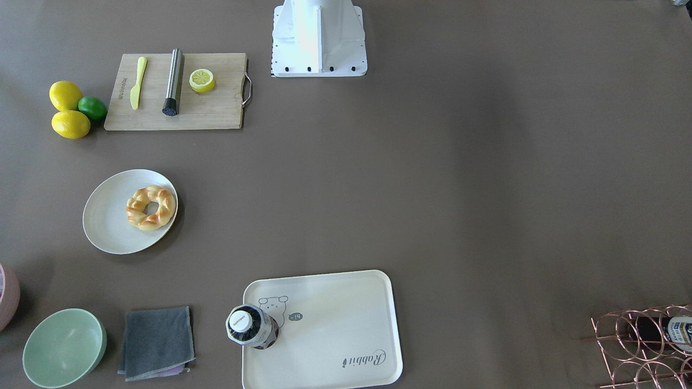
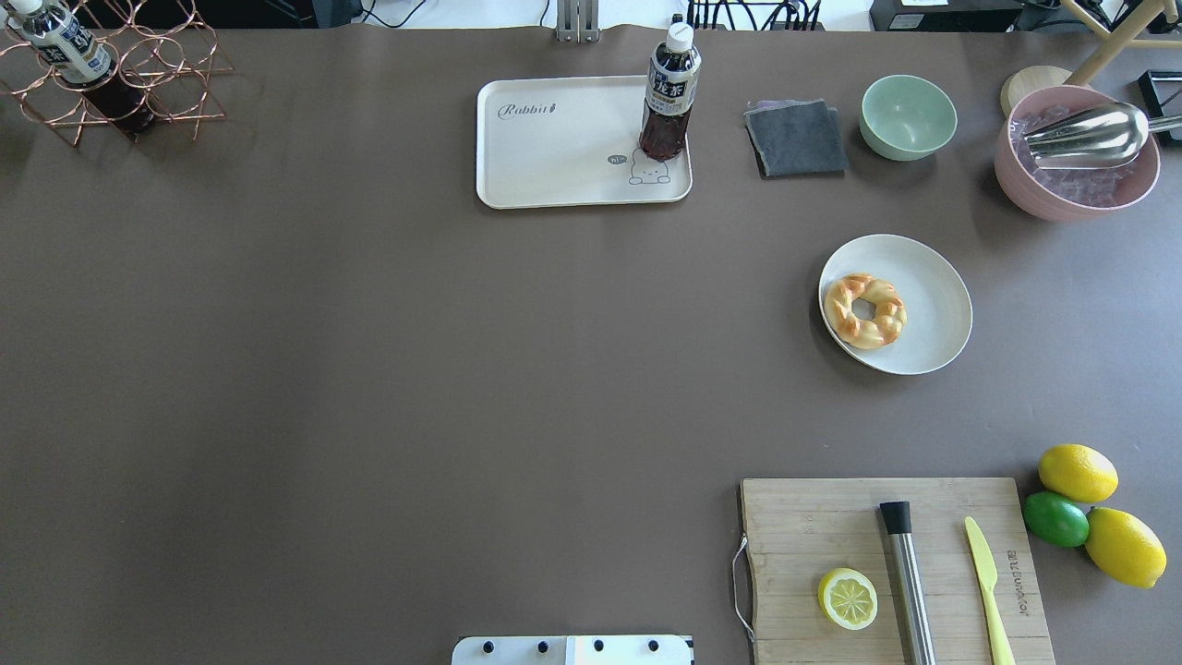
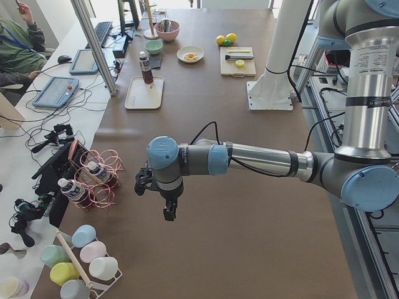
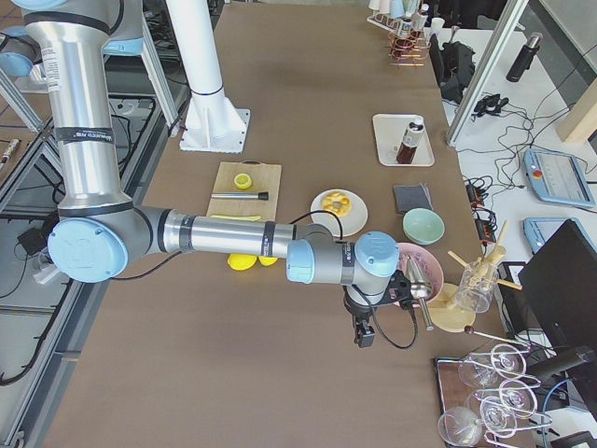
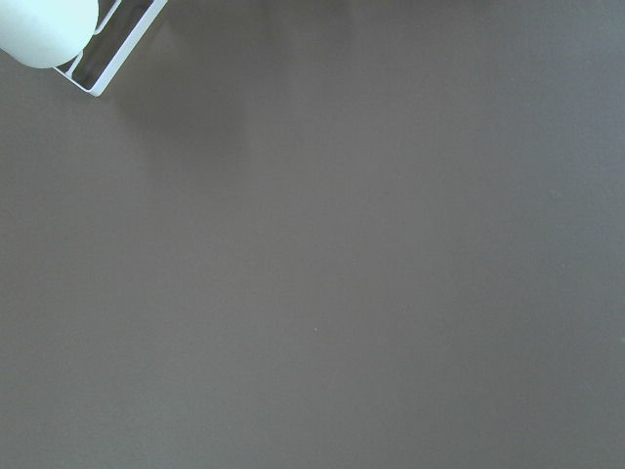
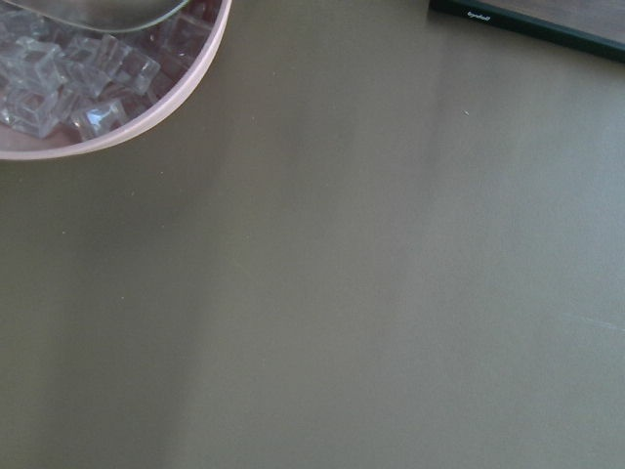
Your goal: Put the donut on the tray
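Note:
The golden braided donut [image 2: 864,310] lies on the left part of a round off-white plate [image 2: 933,277] at the table's right; it also shows in the front-facing view [image 1: 151,207]. The cream tray [image 2: 554,152] with the bear drawing and "Rabbit" print sits at the far middle, with a dark tea bottle [image 2: 669,97] standing on its right corner. My left gripper [image 3: 167,212] shows only in the exterior left view and my right gripper [image 4: 362,334] only in the exterior right view. Both hang over bare table far from the donut. I cannot tell whether either is open or shut.
A wooden cutting board [image 2: 813,526] at the near right carries a lemon half [image 2: 848,598], a metal cylinder [image 2: 910,582] and a yellow knife [image 2: 986,582]. A grey cloth [image 2: 796,139], a green bowl [image 2: 908,115] and a pink ice bowl [image 2: 1076,157] stand behind the plate. A wire bottle rack [image 2: 120,83] is far left.

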Robot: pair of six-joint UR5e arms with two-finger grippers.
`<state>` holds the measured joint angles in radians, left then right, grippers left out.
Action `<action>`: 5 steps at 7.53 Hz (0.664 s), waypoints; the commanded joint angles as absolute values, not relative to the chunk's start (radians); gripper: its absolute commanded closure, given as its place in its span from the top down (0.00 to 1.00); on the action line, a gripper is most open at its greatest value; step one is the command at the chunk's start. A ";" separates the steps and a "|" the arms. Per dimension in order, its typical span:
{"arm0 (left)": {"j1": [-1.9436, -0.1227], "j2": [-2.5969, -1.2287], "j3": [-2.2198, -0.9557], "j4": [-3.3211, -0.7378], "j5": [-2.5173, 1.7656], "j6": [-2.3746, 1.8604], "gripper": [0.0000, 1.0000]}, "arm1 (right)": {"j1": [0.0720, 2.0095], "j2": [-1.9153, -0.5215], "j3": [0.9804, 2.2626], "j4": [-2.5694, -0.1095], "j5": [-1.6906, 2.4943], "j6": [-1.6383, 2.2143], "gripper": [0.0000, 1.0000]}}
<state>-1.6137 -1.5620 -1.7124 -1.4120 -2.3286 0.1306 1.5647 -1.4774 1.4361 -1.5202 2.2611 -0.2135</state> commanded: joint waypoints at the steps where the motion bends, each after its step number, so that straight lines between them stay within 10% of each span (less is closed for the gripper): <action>1: -1.615 -1.572 -1.713 -1.413 -2.327 0.130 0.99 | 1.565 -1.477 1.442 -1.519 2.261 -0.213 1.00; 5: -1.621 -1.574 -1.706 -1.493 -2.329 0.086 0.99 | 1.566 -1.482 1.434 -1.520 2.260 -0.215 1.00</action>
<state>-1.6164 -1.5762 -1.7153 -1.4248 -2.3290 0.1204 1.5655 -1.4796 1.4355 -1.5201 2.2610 -0.2132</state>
